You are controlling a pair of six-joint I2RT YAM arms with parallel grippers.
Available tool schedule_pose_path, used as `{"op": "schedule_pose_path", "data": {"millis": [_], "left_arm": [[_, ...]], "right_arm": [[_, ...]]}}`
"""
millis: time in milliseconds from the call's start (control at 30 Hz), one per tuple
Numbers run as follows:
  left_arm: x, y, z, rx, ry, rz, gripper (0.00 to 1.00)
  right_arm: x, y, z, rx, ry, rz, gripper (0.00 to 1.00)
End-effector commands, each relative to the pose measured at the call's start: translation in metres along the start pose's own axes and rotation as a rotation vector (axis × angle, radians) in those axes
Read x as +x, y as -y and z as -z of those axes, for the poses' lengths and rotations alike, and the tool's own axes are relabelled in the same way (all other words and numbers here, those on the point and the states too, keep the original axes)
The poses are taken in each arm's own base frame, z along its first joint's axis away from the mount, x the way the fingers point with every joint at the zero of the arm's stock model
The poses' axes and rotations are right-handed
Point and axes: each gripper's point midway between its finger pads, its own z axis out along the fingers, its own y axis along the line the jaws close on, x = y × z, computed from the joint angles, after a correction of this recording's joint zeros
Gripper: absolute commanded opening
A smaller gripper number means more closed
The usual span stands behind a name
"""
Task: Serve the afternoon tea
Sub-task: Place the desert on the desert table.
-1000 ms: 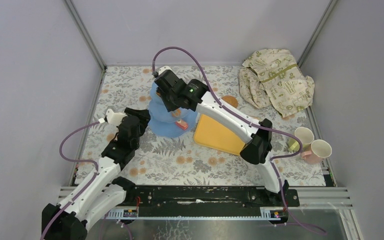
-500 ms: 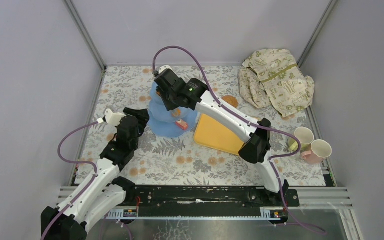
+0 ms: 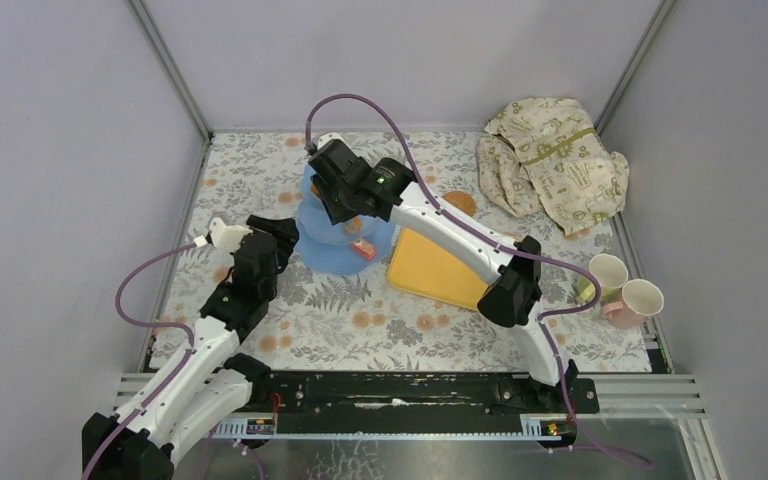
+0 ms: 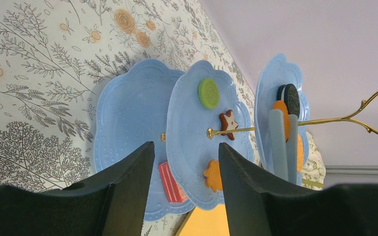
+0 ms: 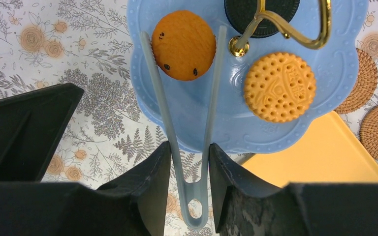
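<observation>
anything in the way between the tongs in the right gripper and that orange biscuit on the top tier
Nothing visible. The tongs in the right gripper straddle the orange biscuit on the top tier, and the gold handle stands clear beside it.

The right claw [image 5: 189, 152] pinches pale tongs [image 5: 159, 98] near their looped end, at 6 o'clock. The tongs' arms run toward 12 and bracket an orange chip-studded biscuit [image 5: 183, 45], seemingly touching its sides, on the blue stand's top plate [image 5: 226, 123]. A golden round biscuit [image 5: 279, 87] lies at the plate's 3 o'clock. A black sandwich biscuit [image 5: 236, 12] sits at 12, under the gold handle [image 5: 295, 37].
</observation>
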Motion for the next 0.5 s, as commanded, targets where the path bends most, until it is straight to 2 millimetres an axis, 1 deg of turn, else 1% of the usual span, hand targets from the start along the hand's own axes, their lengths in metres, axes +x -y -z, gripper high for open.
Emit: {"op": "schedule_pose_path", "data": {"millis": [0, 467], "left_arm": [[-0.0105, 0.0089, 0.0023, 0.013, 0.035, 0.003, 0.58], [-0.0121, 0.0090, 0.0022, 0.012, 0.042, 0.001, 0.58]], "right_arm": [[-0.0210, 0.0024, 0.0193, -0.015, 0.070, -0.028, 0.40], [-0.0231, 0.0017, 0.0223, -0.020, 0.080, -0.030, 0.43]]}}
